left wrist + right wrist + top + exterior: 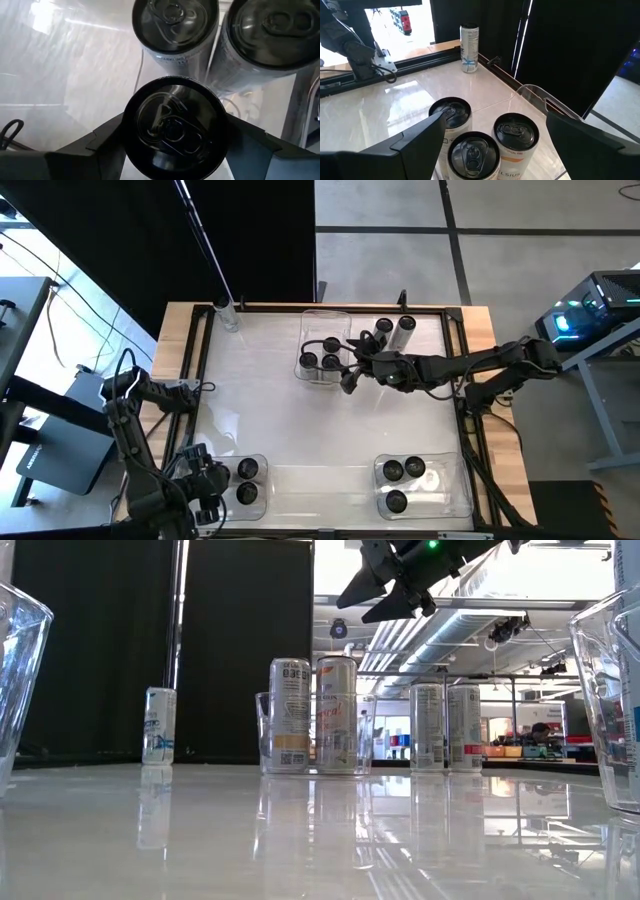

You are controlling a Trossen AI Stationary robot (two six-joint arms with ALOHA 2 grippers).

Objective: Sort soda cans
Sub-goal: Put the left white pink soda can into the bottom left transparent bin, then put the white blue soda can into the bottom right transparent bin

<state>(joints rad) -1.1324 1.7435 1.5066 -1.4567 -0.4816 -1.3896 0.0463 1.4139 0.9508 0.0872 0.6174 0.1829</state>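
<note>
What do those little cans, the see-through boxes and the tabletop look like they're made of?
The soda cans look like thin metal, probably aluminium: silvery printed sides, dark tops with pull tabs. The bins appear to be clear glossy plastic, since the table shows through their walls. The tabletop is a smooth white glossy surface, mirroring the cans; its material is unclear. Its edge frame looks like black metal.

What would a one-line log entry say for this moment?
left pincer: shut on can, near-left bin | right pincer: open, above far bin | task: sorting unfinished
</note>
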